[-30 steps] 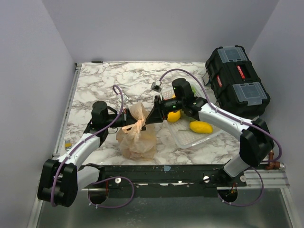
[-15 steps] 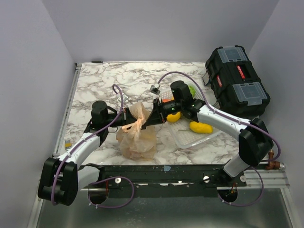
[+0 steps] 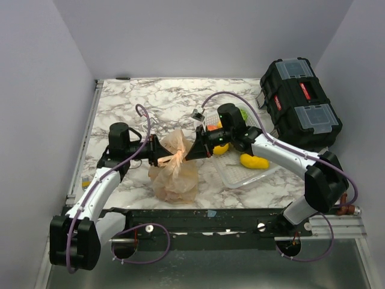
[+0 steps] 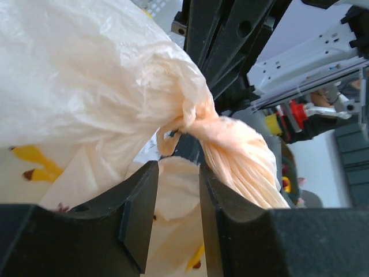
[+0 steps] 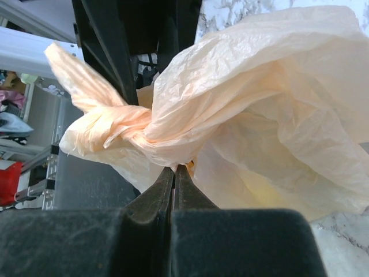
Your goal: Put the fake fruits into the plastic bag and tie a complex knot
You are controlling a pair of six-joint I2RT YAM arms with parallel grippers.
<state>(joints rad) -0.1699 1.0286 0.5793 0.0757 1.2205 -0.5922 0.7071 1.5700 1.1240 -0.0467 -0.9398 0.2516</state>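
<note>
The marble table (image 3: 120, 102) fills the middle of the overhead view, with a black toolbox (image 3: 301, 102) at its upper right. A white tray (image 3: 240, 176) sits right of centre. The plastic bag (image 3: 174, 174) stands just left of it at centre frame, between the two arms, bulging, with its neck gathered. In the tray lie a yellow fruit (image 3: 254, 161), a second yellow one beside the right arm and a green one (image 3: 242, 113) behind, all outside the bag. Yellow shapes show through the bag's film in the left wrist view.

The left gripper (image 3: 159, 155) sits just left of the neck. Its fingers (image 4: 138, 196) stand spread with a clear gap and pinch nothing, the plastic lying beyond them. The right gripper (image 3: 192, 153) comes in from the right, its fingers (image 5: 155, 196) pressed together right under the bunched plastic. Whether a fold of film is caught between them cannot be told.

The knot (image 3: 177, 158) is a twisted pale-orange bunch at the neck, with a strip end fanning out toward the lower right of the left wrist view.

The step in hand looks like the tying — a first twist is cinched, and the work is on the handle strips. The next move likely calls for the left fingers to close on a free strip end close to the knot, then pull against the right side so a further wrap tightens without tearing the thin film.
</note>
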